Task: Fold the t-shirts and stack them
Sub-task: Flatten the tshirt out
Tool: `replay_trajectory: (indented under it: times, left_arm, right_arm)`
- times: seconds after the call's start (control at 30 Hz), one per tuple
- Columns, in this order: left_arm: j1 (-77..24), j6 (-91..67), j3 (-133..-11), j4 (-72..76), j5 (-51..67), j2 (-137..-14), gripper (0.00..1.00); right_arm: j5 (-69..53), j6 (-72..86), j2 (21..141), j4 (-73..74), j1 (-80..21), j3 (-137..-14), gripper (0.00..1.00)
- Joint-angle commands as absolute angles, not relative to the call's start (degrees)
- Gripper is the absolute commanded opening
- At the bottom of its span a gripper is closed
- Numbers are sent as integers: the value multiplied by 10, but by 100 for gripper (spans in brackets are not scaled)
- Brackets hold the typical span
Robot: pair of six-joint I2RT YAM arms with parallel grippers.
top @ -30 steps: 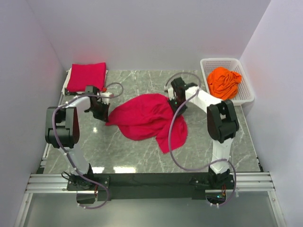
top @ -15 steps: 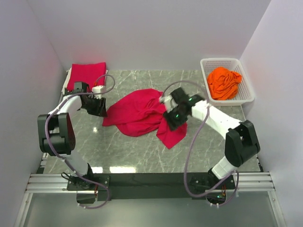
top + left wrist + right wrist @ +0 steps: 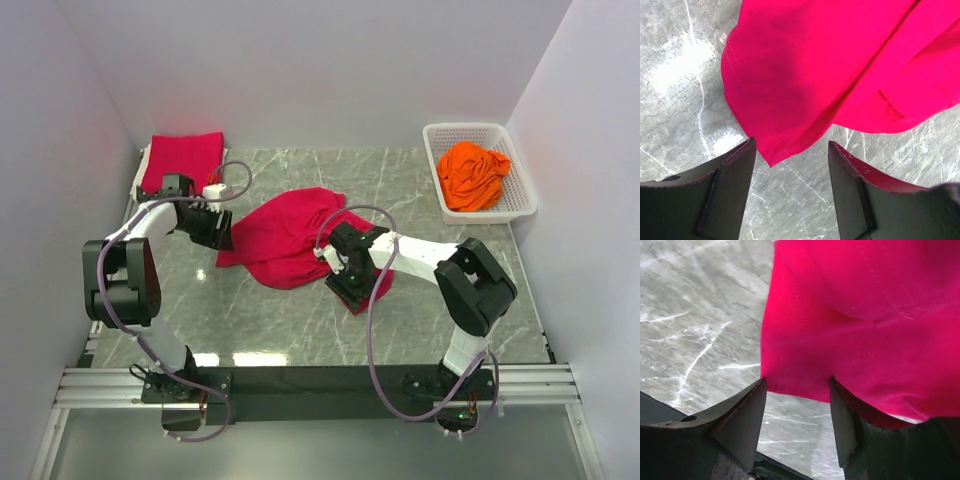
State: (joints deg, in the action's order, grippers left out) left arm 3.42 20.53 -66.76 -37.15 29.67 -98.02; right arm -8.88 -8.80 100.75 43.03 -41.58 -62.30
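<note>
From above, we see a crimson t-shirt (image 3: 290, 232) lying crumpled near the middle of the marble counter (image 3: 270, 325). The left pincer (image 3: 224, 238) is at its left edge, and the right pincer (image 3: 348, 288) is over its near right end. Another red t-shirt (image 3: 183, 160) lies folded in the far left corner. An orange t-shirt (image 3: 472, 175) sits bunched in the white basket (image 3: 523, 205) at the far right.

In the left wrist view, the two dark fingers (image 3: 730, 175) stand apart with nothing between them, so this pincer is open. A hemmed corner (image 3: 771, 157) of the shirt lies flat on the counter just ahead of the gap.

In the right wrist view, the jaws also stand apart and hold nothing. A straight stitched edge (image 3: 785, 375) of the cloth lies in line with the gap.

We judge the cloth to be light, soft and limp. It will probably sag when lifted and slide easily on the smooth marble. The best places to take hold seem to be the hem corners, where the stitched fold gives a firmer bite.
</note>
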Motion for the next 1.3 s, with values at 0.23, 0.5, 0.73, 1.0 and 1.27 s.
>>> replay_trajectory:
  times: [0.23,0.5,0.73,1.0,1.27]
  left_arm:
    - [30,232,-650,-349,303,-953,62]
    - [25,258,-635,-345,308,-941,61]
    - [20,259,-644,-345,307,-947,62]
    - [12,317,-610,-334,305,-926,62]
    - [-21,434,-542,-293,286,-897,61]
  right_arm:
    - [-70,-76,986,410,-449,-618,58]
    - [-57,-76,932,419,-494,-619,59]
    - [-29,-70,988,398,-508,-612,59]
    - [-3,-66,1021,394,-506,-599,44]
    - [-23,-85,1017,411,-470,-603,0]
